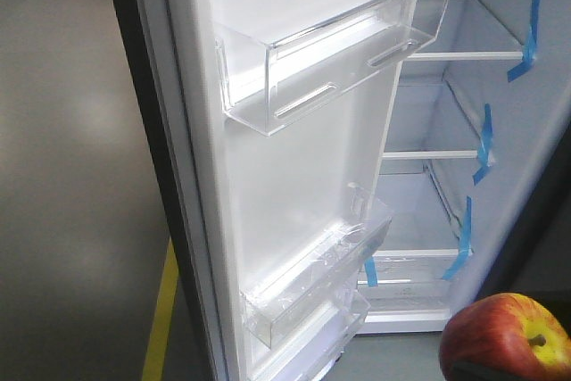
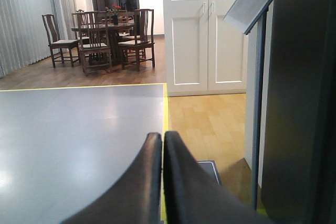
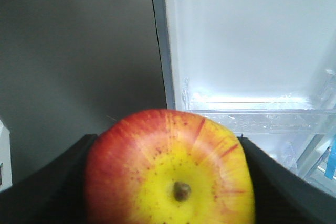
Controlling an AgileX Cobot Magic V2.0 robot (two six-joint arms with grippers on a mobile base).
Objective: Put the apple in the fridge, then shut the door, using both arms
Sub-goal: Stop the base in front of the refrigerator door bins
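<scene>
Right of the open door (image 1: 294,176), low before the mouth of the fridge (image 1: 419,211), the apple (image 3: 168,171) is gripped by the right pincer (image 3: 168,192). The left pincer (image 2: 163,145) is closed on nothing, tip pressed against tip, and is judged to be on the outer side of the door.

Trouble is most likely to be caused by the clear bins (image 1: 339,60) that jut from the door's inner face toward the opening. The apple or the right arm could be caught on a bin corner, and the smooth round fruit could be knocked loose. One of the white shelf edges (image 1: 446,56) could likewise be struck if the apple is carried in too low. The door could be swung onto the right arm if it is pushed before that arm is drawn out.

Open room is seen further right of the door, between those shelf edges, where nothing is stored.
</scene>
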